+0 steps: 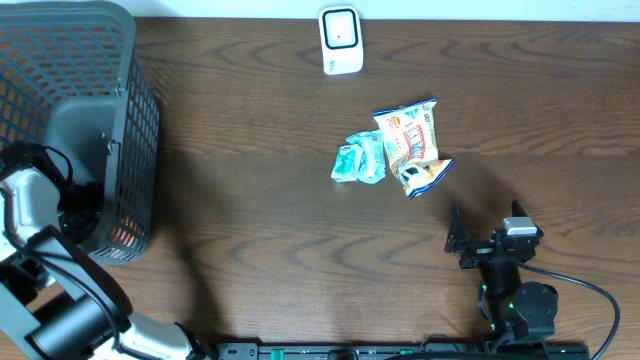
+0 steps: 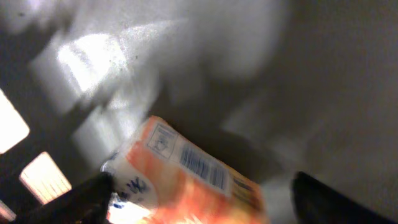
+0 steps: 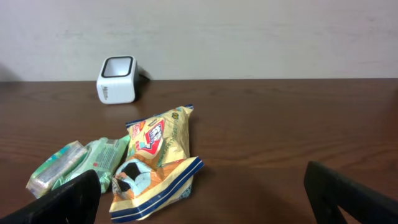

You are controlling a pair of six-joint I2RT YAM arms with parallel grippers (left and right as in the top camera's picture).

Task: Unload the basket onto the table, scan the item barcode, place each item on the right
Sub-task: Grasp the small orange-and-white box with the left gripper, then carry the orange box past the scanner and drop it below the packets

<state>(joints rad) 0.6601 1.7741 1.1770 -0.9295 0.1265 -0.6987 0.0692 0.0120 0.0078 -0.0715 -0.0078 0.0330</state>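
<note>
The left gripper is reaching down inside the black basket. Its fingers are standing wide apart. An orange packet with a barcode is lying between them in the basket. The right gripper is holding its fingers wide apart too, low over the brown table. It is facing a chip bag, a green packet and the white scanner.

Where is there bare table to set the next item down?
Bare wood runs between the basket and the green packet, and right of the snack bag. Crowded: below the scanner, and front right by the right claw.
</note>
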